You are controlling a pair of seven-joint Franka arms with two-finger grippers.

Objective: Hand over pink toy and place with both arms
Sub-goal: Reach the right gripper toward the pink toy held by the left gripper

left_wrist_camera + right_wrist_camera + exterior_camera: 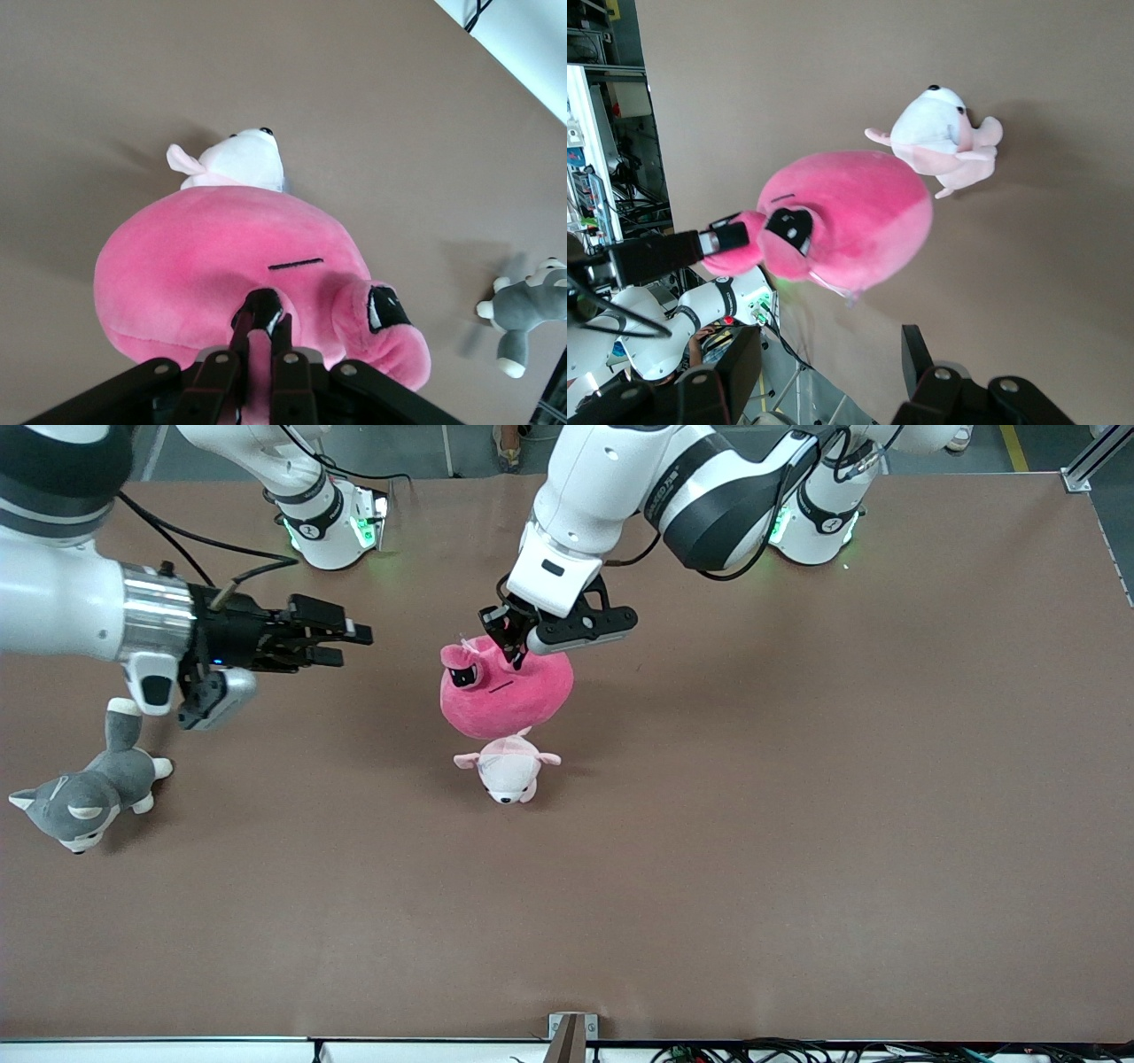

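Front view shows the left claw (516,640) pinched shut on the top of the pink toy (509,686), which hangs from it over the middle of the worktop (797,824), just above a pale pink-and-white plush (508,771). The right claw (341,642) hovers level with the toy toward the right arm's end, fingers parted and pointing at it. To hand over well, I judge the right claw should close on the toy's bulging flank, clear of the left claw's fingers (259,320), and the left should let go only once that grip is firm.
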